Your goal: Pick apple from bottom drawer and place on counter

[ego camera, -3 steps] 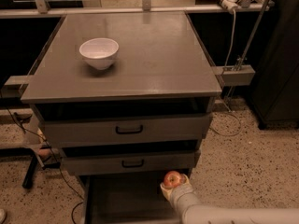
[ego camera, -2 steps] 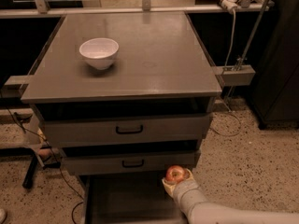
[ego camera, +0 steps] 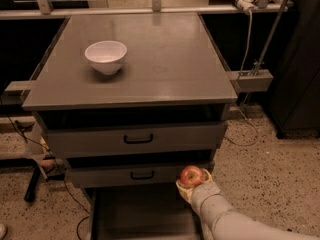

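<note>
Red against grey steel: the apple [ego camera: 191, 174] sat pinched in the jaws of the gripper [ego camera: 192, 180], lifted clear of the floor of the open bottom drawer [ego camera: 135, 214] and level with the front of the middle drawer [ego camera: 100, 176], near that front's right end. The robot's pale arm [ego camera: 225, 219] reached in from the lower right corner. Above, the counter [ego camera: 165, 59] carried a white bowl [ego camera: 106, 55] towards its left rear.

The way up looked like the hazard. Between the fruit and the counter stood the middle drawer front, the top drawer [ego camera: 90, 141] and the counter's front edge. A lift made too close to the cabinet could knock the apple or the jaws against any of them. The hold appeared to cup the apple from below and at the sides, its crown left bare, so a hard bump might roll it out — back into the drawer or onto the speckled floor [ego camera: 270, 164].

Setting it down carried a risk of its own: let go above the smooth counter rather than on it, a round apple could wander towards an edge.
</note>
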You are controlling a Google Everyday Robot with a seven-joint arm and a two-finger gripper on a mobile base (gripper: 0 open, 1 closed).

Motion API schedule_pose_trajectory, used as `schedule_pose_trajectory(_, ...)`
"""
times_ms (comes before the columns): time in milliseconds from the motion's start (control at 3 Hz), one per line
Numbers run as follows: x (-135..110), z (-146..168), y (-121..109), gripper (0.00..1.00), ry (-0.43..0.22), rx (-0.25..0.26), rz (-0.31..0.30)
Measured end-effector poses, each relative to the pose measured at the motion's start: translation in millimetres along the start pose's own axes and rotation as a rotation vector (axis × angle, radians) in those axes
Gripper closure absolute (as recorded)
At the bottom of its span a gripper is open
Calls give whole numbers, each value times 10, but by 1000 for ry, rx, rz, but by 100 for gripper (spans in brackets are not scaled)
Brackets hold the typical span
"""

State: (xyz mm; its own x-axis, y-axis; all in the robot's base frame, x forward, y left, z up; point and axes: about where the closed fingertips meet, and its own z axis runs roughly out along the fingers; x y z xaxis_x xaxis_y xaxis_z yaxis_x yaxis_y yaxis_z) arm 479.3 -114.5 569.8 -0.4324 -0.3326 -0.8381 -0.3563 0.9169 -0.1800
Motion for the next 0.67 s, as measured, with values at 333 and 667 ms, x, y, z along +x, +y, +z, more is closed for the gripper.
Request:
schedule_pose_trajectory(333,-7,-10,-4,100,0,0,-2)
schedule_pose_trajectory(667,-188,-108,-38,100,-17,12,-18)
